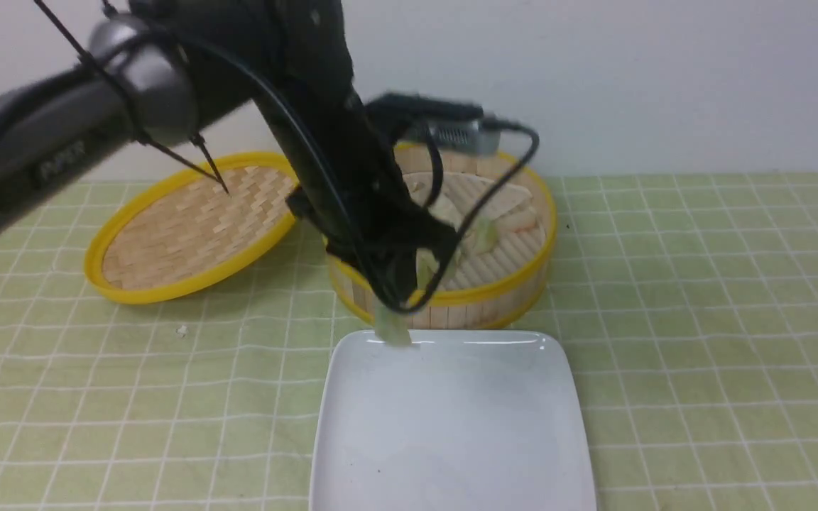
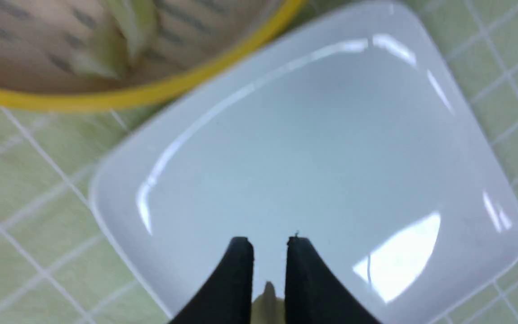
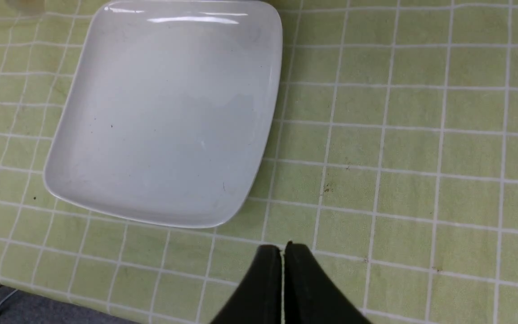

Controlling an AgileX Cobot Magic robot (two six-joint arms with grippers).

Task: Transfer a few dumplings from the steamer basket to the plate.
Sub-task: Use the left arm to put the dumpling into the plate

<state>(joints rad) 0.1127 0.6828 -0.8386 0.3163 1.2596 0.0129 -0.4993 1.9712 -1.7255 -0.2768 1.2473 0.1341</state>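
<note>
Holding first dumpling (image 1: 393,328) over bare plate (image 1: 451,426).
Pinched in left hand (image 2: 269,245), with right hand (image 3: 282,247) shut empty; more to fetch from steamer basket (image 1: 522,284).

The two black fingers (image 2: 236,279) stand close together with only a narrow gap. A pale yellowish dumpling (image 2: 268,306) is pinched between them, back from the tips. Under and ahead of the fingers lies the glossy white plate (image 2: 313,135). Beyond it is the blurred steamer basket (image 2: 151,92), its yellow rim just beside the plate's edge, with a greenish second dumpling (image 2: 124,36) inside. Both rest on a green checked bench cloth (image 2: 25,180).
</note>
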